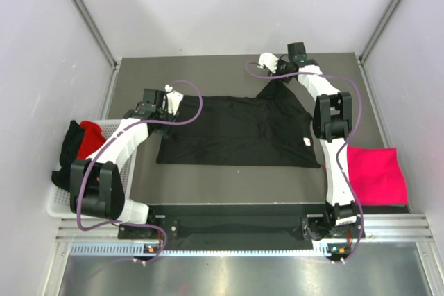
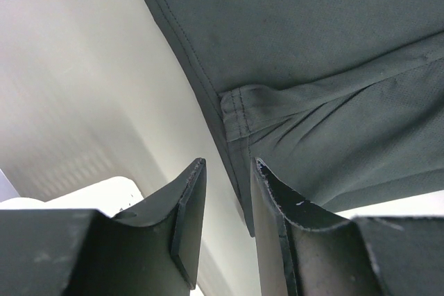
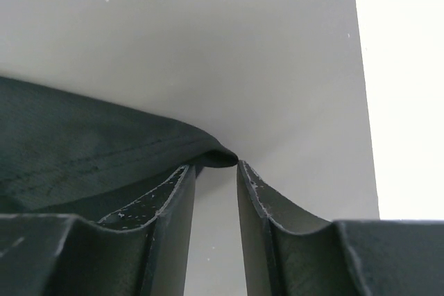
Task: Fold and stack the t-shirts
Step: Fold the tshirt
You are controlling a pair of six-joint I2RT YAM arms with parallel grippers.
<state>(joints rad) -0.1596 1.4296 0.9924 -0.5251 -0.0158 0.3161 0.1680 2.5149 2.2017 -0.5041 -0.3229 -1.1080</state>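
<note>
A black t-shirt (image 1: 239,129) with a small white tag (image 1: 306,142) lies spread flat on the grey table. My left gripper (image 1: 176,101) is above the shirt's left edge. In the left wrist view it (image 2: 226,171) is open, with the hemmed sleeve edge (image 2: 239,112) just beyond the fingertips. My right gripper (image 1: 276,74) is at the shirt's far-right raised point. In the right wrist view it (image 3: 214,168) is open, and the cloth's tip (image 3: 220,158) sits level with the fingertips, not pinched. A pink t-shirt (image 1: 374,175) lies folded at the right.
A white wire basket (image 1: 111,129) at the table's left edge holds black (image 1: 69,154) and red (image 1: 90,140) shirts. Grey walls and metal frame posts close in the table on three sides. Purple cables loop off both arms.
</note>
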